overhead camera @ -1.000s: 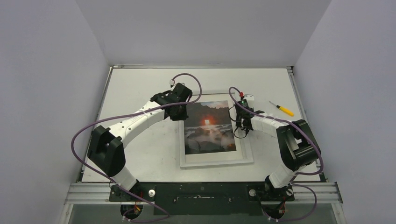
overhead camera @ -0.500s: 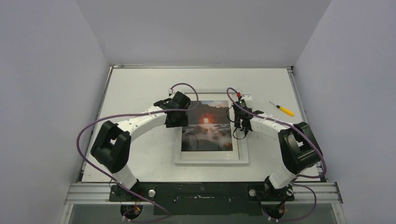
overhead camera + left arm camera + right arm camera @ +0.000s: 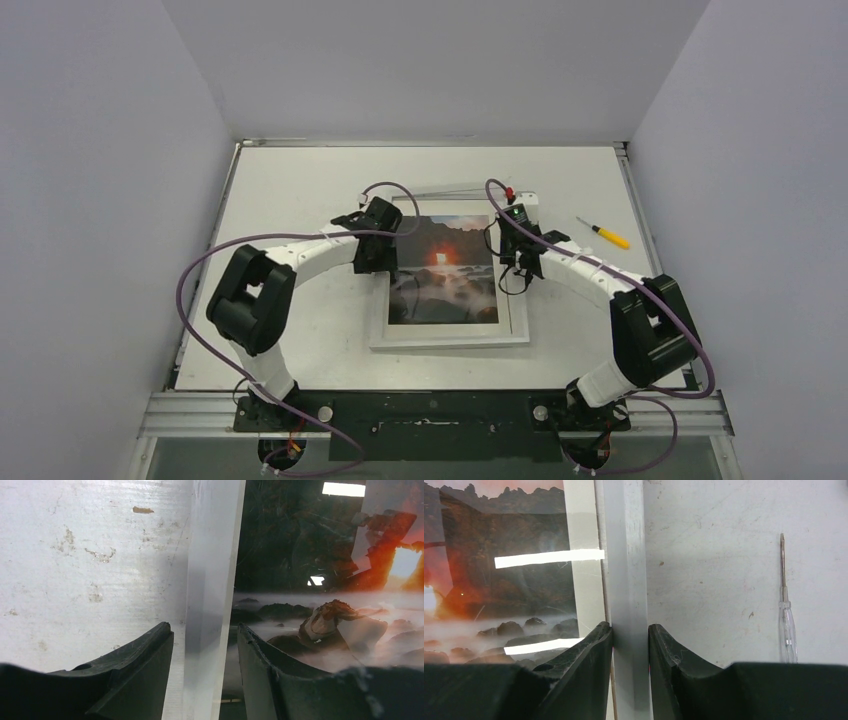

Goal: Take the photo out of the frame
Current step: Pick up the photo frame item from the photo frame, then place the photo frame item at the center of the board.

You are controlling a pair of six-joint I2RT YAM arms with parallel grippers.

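Two claws at the frame. The right gripper has its jaws clamped on the frame's right rail. The left gripper has its jaws apart, straddling the left rail with a gap on each side. The photo sits inside the frame, which is raised off the table on its right side. Two screwdrivers lie to the right, apart from the frame.

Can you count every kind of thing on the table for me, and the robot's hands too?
photo: 1
frame: 1
screwdrivers: 2
robot hands: 2, left hand and right hand
Total: 6
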